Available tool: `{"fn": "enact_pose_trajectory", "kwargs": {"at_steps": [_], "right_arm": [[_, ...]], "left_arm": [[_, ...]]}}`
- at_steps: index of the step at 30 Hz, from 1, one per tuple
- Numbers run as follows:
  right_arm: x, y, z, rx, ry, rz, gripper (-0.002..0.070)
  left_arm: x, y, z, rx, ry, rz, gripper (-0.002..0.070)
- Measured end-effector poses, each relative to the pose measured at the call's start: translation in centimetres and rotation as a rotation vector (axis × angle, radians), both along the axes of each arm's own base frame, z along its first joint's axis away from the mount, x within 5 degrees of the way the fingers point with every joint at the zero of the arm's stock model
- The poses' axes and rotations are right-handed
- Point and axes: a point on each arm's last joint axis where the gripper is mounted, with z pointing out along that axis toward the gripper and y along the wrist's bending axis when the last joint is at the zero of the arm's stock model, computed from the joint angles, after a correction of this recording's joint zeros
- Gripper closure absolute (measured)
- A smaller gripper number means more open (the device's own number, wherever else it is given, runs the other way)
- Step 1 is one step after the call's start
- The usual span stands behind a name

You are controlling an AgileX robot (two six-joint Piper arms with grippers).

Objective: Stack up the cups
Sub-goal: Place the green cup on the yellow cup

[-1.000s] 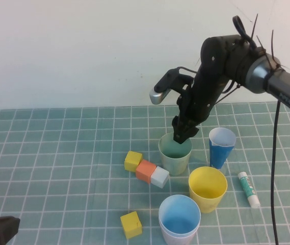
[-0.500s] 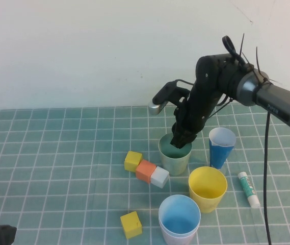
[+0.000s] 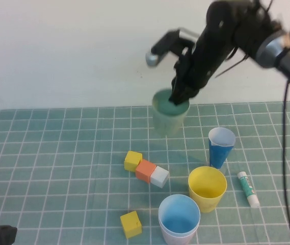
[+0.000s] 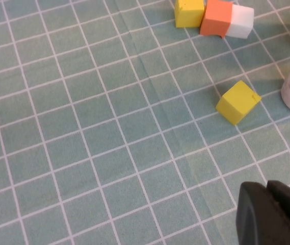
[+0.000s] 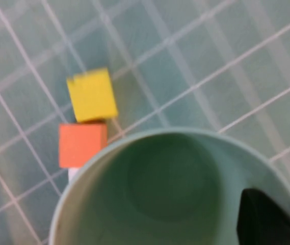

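**Inspector:** State of your tools?

**Operator:** My right gripper (image 3: 179, 97) is closed on the rim of the pale green cup (image 3: 167, 118), one finger inside the wall, and holds it clear of the mat (image 3: 58, 153), behind the row of blocks (image 3: 146, 169). My left gripper (image 4: 274, 214) is held high at the near left corner; it is fully closed.

**Inspector:** Progress?

**Operator:** In my judgement, partial. The light blue cup (image 3: 179, 214) appears nested in a paler cup, probably the pink one. The yellow cup (image 3: 207, 188) stands alone just beside it. Green and yellow remain to be stacked. The dark blue cup (image 3: 221, 147) stands apart.
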Motion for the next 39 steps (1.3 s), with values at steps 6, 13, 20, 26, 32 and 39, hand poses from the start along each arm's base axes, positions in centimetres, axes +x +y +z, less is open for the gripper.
{"fn": "enact_pose_trajectory", "kwargs": {"at_steps": [6, 13, 20, 26, 32, 39], "right_arm": [[-4.6, -1.9, 9.0, 0.067, -0.094, 0.016, 0.0654], [-11.9, -5.4, 6.7, -0.024, 0.080, 0.038, 0.0655], [-13.1, -6.1, 2.0, -0.038, 0.094, -0.006, 0.0655], [-11.8, -5.7, -0.3, -0.042, 0.098, -0.069, 0.0655], [-10.9, -5.7, -2.7, -0.091, 0.137, -0.124, 0.0655], [-10.6, -6.0, -3.7, -0.136, 0.140, -0.158, 0.0650]], "left_arm": [[0.1, -0.1, 0.1, -0.007, -0.013, -0.003, 0.0677], [0.1, -0.1, 0.2, -0.019, -0.027, -0.005, 0.0677], [0.3, -0.3, 0.5, -0.037, -0.056, -0.009, 0.0677], [0.3, -0.3, 0.4, -0.037, -0.053, -0.009, 0.0677], [0.2, -0.3, 0.4, -0.040, -0.043, -0.010, 0.0677], [0.2, -0.3, 0.4, -0.042, -0.041, -0.010, 0.0677]]}}
